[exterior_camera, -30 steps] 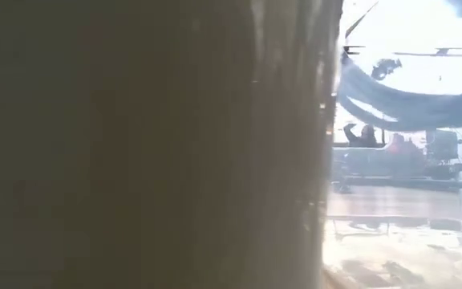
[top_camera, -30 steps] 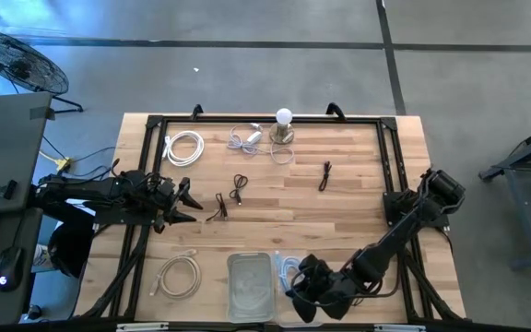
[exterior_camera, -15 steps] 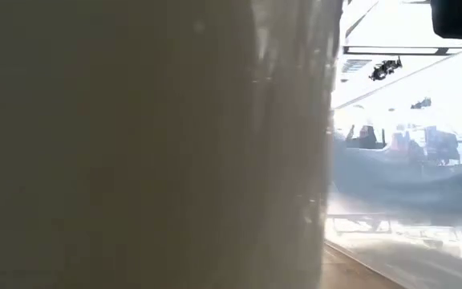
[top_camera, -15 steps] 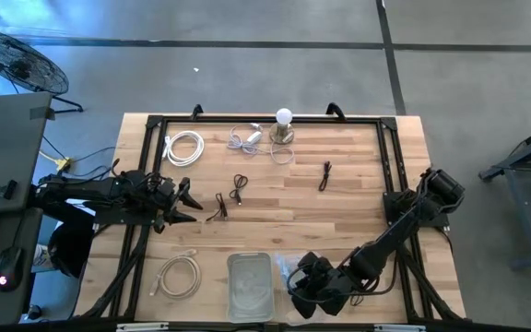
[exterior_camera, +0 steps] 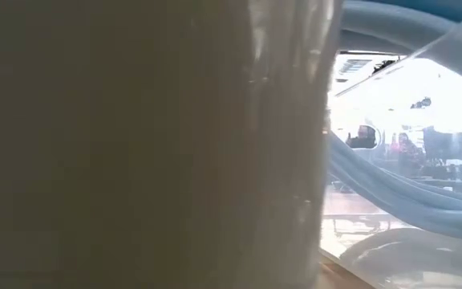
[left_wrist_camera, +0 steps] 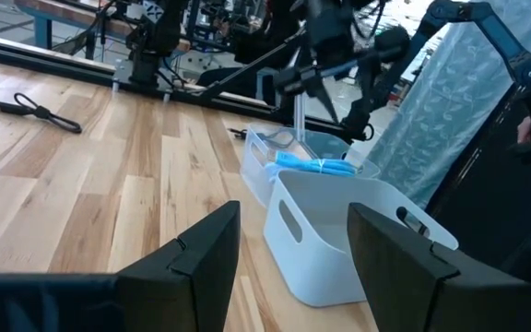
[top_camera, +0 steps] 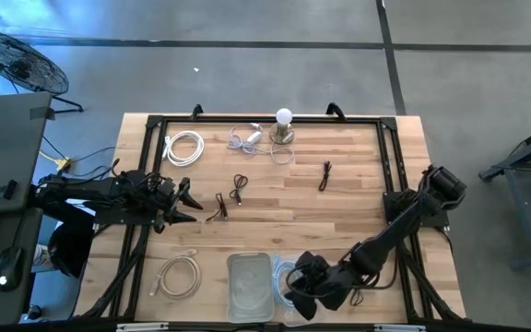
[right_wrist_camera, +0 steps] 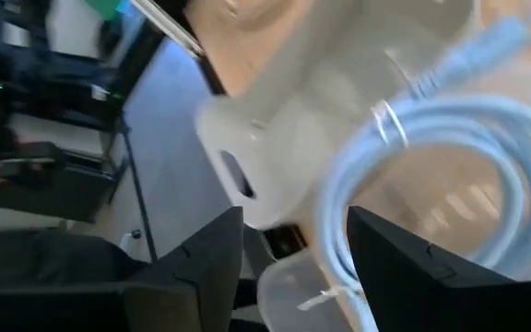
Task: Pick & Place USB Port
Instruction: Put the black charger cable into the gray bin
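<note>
A light blue coiled cable (top_camera: 282, 277) lies at the near edge, just right of the white bin (top_camera: 250, 286). In the left wrist view the cable (left_wrist_camera: 313, 166) sits over a clear plastic container (left_wrist_camera: 262, 153) behind the bin (left_wrist_camera: 339, 231). My right gripper (top_camera: 296, 284) is open right above the coil. One strand of the coil (right_wrist_camera: 339, 240) runs between its fingers. My left gripper (top_camera: 192, 200) is open and empty at the table's left, well apart from the cable. In the low view the bin blocks most of the picture, and blue cable strands (exterior_camera: 407, 193) show close up. My right gripper stands with its fingers (right_wrist_camera: 201, 267) on either side of the near strand of the coil (right_wrist_camera: 337, 263), slanting down from the table's right. I cannot tell whether the fingers touch it.
White cable coils lie at the far left (top_camera: 184, 148) and near left (top_camera: 181, 275). Small black cables (top_camera: 238, 189) (top_camera: 324, 175) lie mid-table. A lamp with a bulb (top_camera: 284, 125) and a white cable (top_camera: 247, 138) stand at the far edge. Bare wood lies at the middle right.
My right gripper has opened and stayed nearly in place. The blue cable has shifted; in the low view its strands have swung from a sagging band to loops close to the camera.
</note>
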